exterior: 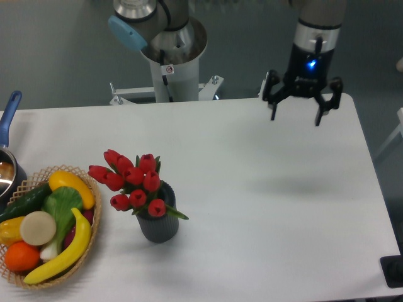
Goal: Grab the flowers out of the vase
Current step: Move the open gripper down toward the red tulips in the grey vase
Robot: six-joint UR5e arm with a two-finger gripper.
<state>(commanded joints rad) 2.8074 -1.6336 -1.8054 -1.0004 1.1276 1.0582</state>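
Note:
The flowers (133, 180), a bunch of red tulip buds with green leaves, stand in the vase (158, 225), a small dark grey ribbed cylinder at the front left of the white table. My gripper (295, 116) hangs high above the table's far right part, well away from the flowers. Its fingers are spread wide and nothing is between them.
A round wicker basket (88, 248) with fruit and vegetables sits at the front left edge, close to the vase. A pot with a blue handle (7, 119) is at the far left edge. The robot's base (170, 56) stands behind the table.

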